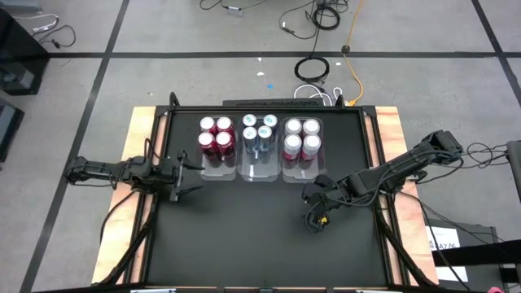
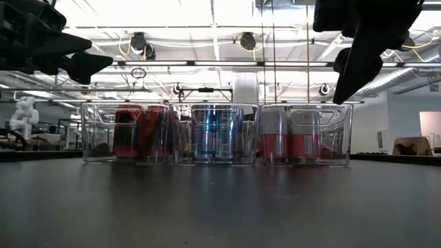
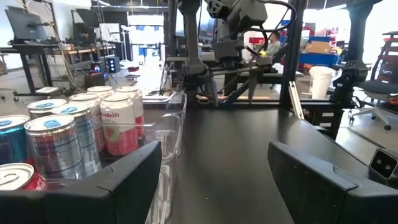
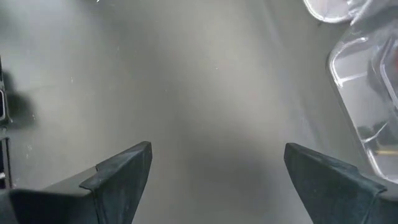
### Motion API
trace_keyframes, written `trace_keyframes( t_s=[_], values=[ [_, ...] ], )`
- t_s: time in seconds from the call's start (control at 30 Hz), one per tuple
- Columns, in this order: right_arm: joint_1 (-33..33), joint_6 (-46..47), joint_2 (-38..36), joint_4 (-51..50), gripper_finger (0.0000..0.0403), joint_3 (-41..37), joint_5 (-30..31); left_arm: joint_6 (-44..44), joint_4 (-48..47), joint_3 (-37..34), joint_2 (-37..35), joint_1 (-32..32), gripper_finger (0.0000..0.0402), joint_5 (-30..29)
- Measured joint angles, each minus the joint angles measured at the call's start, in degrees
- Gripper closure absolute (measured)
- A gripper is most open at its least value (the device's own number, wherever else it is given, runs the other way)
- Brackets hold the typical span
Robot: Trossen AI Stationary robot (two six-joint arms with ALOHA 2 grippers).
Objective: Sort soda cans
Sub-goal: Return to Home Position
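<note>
Left claw (image 3: 217, 171): fingers spread wide, empty. They are two dark, blunt, wedge-shaped fingers w/ matt faces. The claw is held off the counter (image 1: 244, 252), approx. level, pointing across it.

Just beside it, toward the counter's far edge, is the front corner of a clear bin (image 1: 217, 168) holding the red cans (image 1: 216, 134); claw and bin are not touching. Farther along from this claw stand two more bins of the same kind: the middle bin (image 1: 260, 169) w/ the blue cans (image 1: 259, 130), then the end bin (image 1: 301, 169) w/ the pink cans (image 1: 301, 138).

All three bins are see-through hard plastic, rectangular w/ rounded corners and glossy walls, set side by side in a tight row. Each holds 4 upright cans: small cylinders w/ shiny, rimmed silver lids.

Right claw (image 4: 217, 168): also wide and empty, w/ the same dark angular fingers. It is raised above the counter and tilted down at it. The nearest thing is the end bin w/ the pink cans, just beyond the claw, w/ a gap btwn them. The blue and red cans lie farther off along the row. This claw sits straight ahead of the left claw, well apart.

Counter top is a flat black sheet, matt w/ a faint sheen, edged by pale wood strips (image 1: 142, 134).
</note>
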Motion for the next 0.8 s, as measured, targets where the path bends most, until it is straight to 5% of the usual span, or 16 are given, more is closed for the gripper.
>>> trace_keyframes(
  t_s=[0.5, 0.8],
  values=[
    [0.14, -11.86, -0.37, -5.69, 0.0044, 0.00, -0.02, -0.03, 0.22, -0.04, 0.00, 0.00, 0.0097, 0.06],
    [0.63, -22.64, -11.97, 7.69, 0.0044, -6.72, 0.02, -0.02, 0.28, -0.04, 0.00, 0.00, 0.0097, 0.08]
  ],
)
